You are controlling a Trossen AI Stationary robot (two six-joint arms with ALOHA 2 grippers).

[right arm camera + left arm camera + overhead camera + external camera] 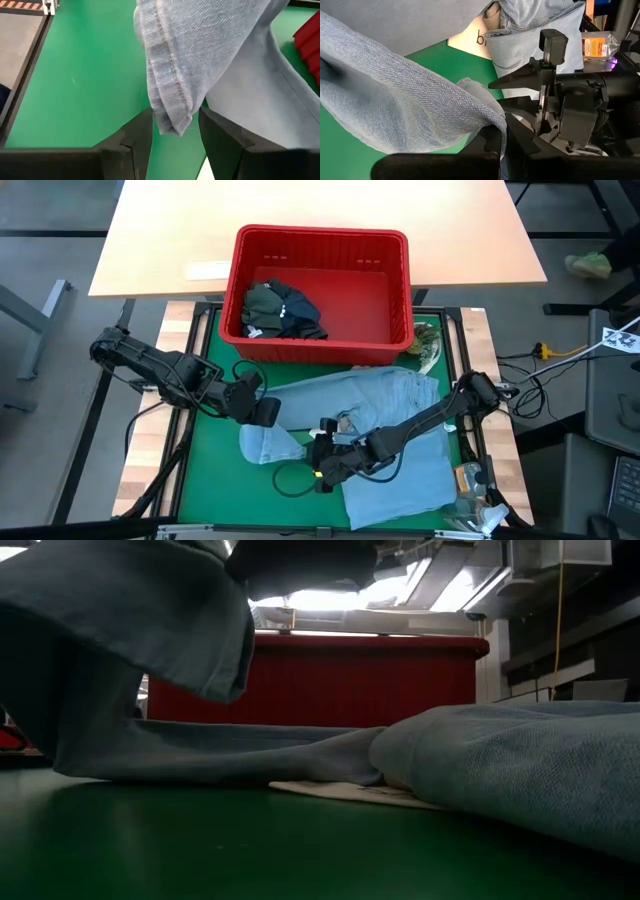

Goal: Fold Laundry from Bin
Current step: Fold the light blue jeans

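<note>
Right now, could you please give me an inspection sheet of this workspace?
Surface: green mat, bare along its left side.
Job's things: light blue garment spread over the mat; red bin behind it with dark garments piled in its left part.
Clutter: white printed item partly under the blue garment; small items at the mat's right front corner, unclear.
Grippers: left gripper shut on a fold of the blue garment; right gripper has cloth hanging between its parted fingers.
Cables: black cables looping from the robot's arms; yellow cable at the right.
Surroundings: wooden tabletop beyond the bin.
</note>
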